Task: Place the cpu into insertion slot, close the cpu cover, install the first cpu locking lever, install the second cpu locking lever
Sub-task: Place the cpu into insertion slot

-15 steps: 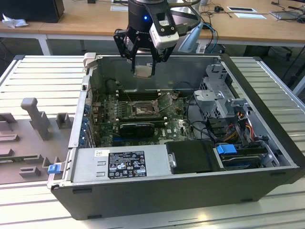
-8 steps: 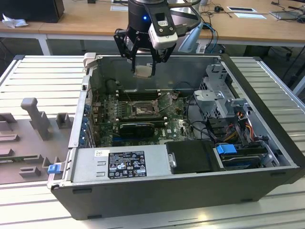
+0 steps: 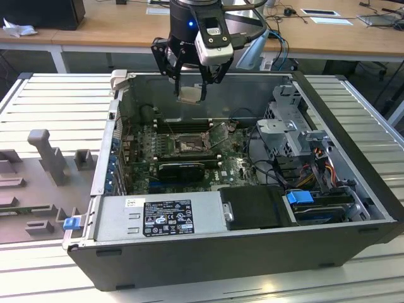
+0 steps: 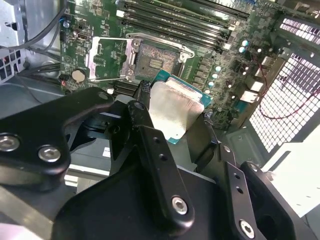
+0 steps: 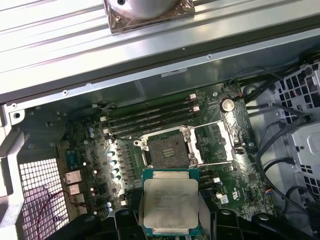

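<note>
My gripper (image 3: 190, 85) hangs over the open computer case, shut on the cpu (image 3: 190, 95), a flat silvery square chip with a green rim. In both wrist views the cpu (image 5: 170, 202) (image 4: 175, 107) sits between the black fingers (image 4: 142, 97), held above the motherboard and off to one side of the socket. The insertion slot (image 5: 167, 150) (image 3: 188, 146) lies bare below, its dark square centre exposed. The cpu cover (image 5: 196, 147) is swung open beside the slot, and green board shows through its window.
Long black memory slots (image 5: 150, 117) run beside the socket. A black card (image 3: 180, 169) lies on the socket's near side. The grey power supply (image 3: 158, 214), the drive cage (image 3: 290, 126) with its cables and the case walls (image 3: 208, 77) hem in the board.
</note>
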{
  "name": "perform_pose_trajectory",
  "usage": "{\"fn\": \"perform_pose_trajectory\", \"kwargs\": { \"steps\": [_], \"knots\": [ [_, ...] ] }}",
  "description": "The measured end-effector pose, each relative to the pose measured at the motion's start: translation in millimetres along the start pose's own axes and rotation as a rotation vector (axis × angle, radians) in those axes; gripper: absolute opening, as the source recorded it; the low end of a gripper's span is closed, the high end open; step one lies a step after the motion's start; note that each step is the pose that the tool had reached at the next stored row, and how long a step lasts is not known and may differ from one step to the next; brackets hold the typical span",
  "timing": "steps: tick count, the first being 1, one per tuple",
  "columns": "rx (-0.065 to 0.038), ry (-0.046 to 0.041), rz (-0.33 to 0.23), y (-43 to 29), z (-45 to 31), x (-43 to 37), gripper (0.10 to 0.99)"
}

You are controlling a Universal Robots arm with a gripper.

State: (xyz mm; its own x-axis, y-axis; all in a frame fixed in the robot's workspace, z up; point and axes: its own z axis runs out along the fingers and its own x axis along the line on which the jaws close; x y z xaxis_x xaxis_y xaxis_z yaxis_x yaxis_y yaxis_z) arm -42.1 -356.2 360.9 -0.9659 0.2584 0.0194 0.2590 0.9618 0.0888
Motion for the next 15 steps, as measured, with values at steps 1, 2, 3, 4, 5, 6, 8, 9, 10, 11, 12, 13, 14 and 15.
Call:
{"fn": "perform_pose_trajectory", "kwargs": {
  "steps": [1, 2, 3, 4, 5, 6, 8, 9, 10, 11, 12, 13, 14, 15],
  "knots": [
    [0.000, -0.0004, 0.005, 0.0, 0.0, 0.0, 0.533],
    [0.000, -0.0010, 0.011, 0.0, 0.0, 0.0, 0.533],
    [0.000, -0.0013, 0.016, 0.0, 0.1, 0.0, 0.533],
    [0.000, -0.0018, 0.020, 0.0, 0.1, 0.0, 0.533],
    [0.000, -0.0022, 0.025, 0.0, 0.1, 0.0, 0.533],
    [-0.001, -0.0027, 0.030, 0.0, 0.1, 0.0, 0.533],
    [-0.001, -0.0039, 0.044, 0.0, 0.2, 0.0, 0.533],
    [-0.001, -0.0047, 0.053, 0.0, 0.2, 0.0, 0.533],
    [-0.001, -0.0054, 0.061, 0.0, 0.3, 0.0, 0.533],
    [-0.001, -0.0061, 0.069, 0.0, 0.4, 0.0, 0.533],
    [-0.002, -0.0072, 0.081, 0.0, 0.4, 0.0, 0.533],
    [-0.002, -0.0078, 0.088, 0.0, 0.5, 0.0, 0.533],
    [-0.002, -0.0084, 0.094, 0.0, 0.6, 0.0, 0.533],
    [-0.002, -0.0093, 0.105, -0.1, 0.7, 0.0, 0.533]
  ]
}}
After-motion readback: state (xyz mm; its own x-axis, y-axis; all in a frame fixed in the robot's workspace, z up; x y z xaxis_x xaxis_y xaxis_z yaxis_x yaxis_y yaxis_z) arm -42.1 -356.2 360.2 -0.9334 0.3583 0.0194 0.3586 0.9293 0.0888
